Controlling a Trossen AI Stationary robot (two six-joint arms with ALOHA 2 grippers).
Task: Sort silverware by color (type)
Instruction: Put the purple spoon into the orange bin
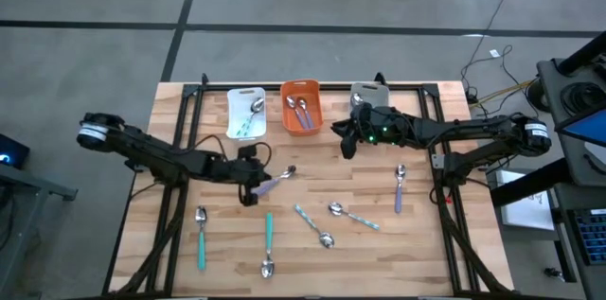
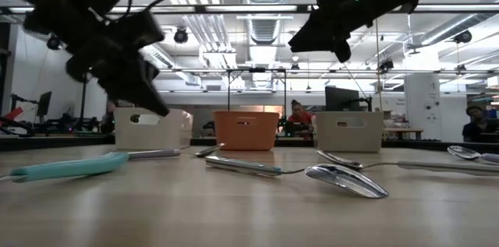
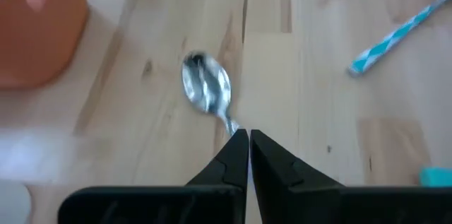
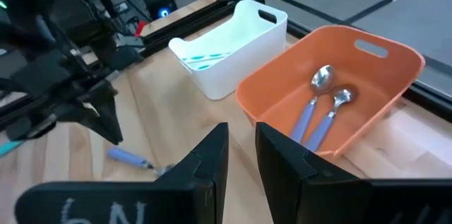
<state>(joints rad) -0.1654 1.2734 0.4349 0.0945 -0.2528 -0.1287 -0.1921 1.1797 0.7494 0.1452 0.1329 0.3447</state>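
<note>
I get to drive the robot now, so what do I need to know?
Left gripper: shut, empty, above a purple spoon, low over mid-table.
Right gripper: open, empty, near the orange bin.
Done: two purple spoons lie in the orange bin, and two striped spoons lie in the white bin.
Left on the table: two teal spoons, two striped ones and two purple ones.
</note>
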